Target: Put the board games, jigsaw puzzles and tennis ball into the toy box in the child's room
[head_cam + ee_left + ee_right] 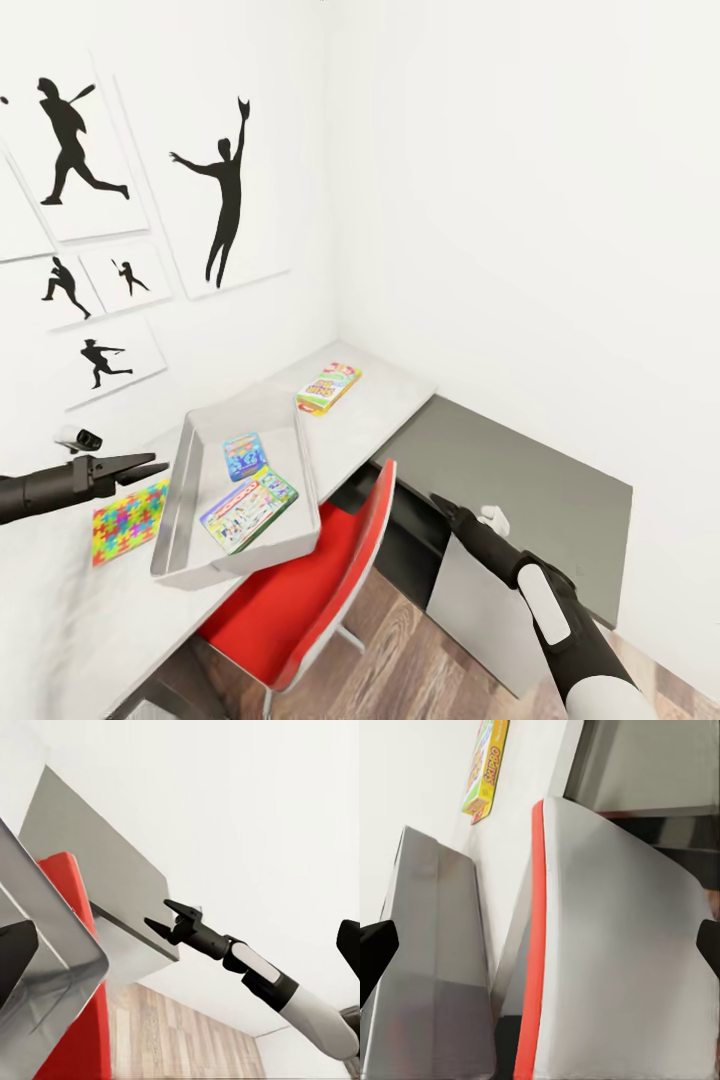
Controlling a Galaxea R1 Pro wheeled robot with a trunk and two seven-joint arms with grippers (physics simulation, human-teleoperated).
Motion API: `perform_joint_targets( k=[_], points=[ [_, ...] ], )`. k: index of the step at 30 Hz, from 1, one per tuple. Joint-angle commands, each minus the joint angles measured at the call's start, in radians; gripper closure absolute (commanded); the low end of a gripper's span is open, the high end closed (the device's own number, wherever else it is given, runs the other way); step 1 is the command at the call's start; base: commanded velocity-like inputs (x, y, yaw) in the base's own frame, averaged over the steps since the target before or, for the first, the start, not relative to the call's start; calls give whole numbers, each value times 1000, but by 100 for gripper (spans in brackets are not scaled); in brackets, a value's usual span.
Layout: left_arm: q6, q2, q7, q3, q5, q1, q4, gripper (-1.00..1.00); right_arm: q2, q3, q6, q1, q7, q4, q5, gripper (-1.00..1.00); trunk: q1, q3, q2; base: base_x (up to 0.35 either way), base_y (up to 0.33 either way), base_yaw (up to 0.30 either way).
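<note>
white walls, wood-plank floor (420, 660), black athlete silhouette prints (225, 195) on the wall behind the desk. table (395, 385) runs along that wall with a pale top, joined at the corner to the lower dark grey side unit (520, 490). red chair (310, 580) tucked at the table edge.

right arm reaches low in front of the side unit, right gripper (442, 503) pointing toward the chair, jaws wide open in the left wrist view (166, 913), holding nothing. left arm comes in level over the table, left gripper (150, 467) just beside the toy box (260, 410), fingers wide open, nothing in them.

toy box is on the table, two flat colourful boxes inside: larger one (248, 512), small blue one (243, 455). skip-bo board game (329, 387) lies on the table beyond it. jigsaw puzzle (128, 520) lies flat under the left gripper.
</note>
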Motion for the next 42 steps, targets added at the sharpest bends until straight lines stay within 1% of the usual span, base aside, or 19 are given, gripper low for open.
perform_joint_targets(
  k=[1, 5, 11, 20, 33, 42],
  points=[
    [11, 0, -4, -1, -1, -1, -5, -100, 1, -3, 8, -1, 1, 0, -7, -100, 0, -2, -2, -204, -199, 0],
    [11, 0, -4, -3, 0, 5, -33, -100, 1, -3, 8, -1, 1, 0, -7, -100, 0, -2, -2, -212, -218, 0],
    [11, 0, -4, -4, 0, 9, -43, -100, -1, -3, 8, -1, 1, -1, -7, -100, 0, -2, -2, -166, -256, 0],
    [11, -1, -4, -4, 0, 12, -44, -100, 0, -3, 8, -1, 1, -3, -7, -100, 0, 1, -2, 6, -265, 0],
    [11, -2, -4, -4, 0, 15, -44, -100, 1, -3, 7, -1, 1, -4, -6, -100, 0, 18, -2, 108, -50, 99],
    [11, -3, -4, -4, 0, 16, -44, -100, 1, -3, 5, -1, 1, -5, -7, -100, 0, 19, -2, 10, -3, 28]
  ],
)
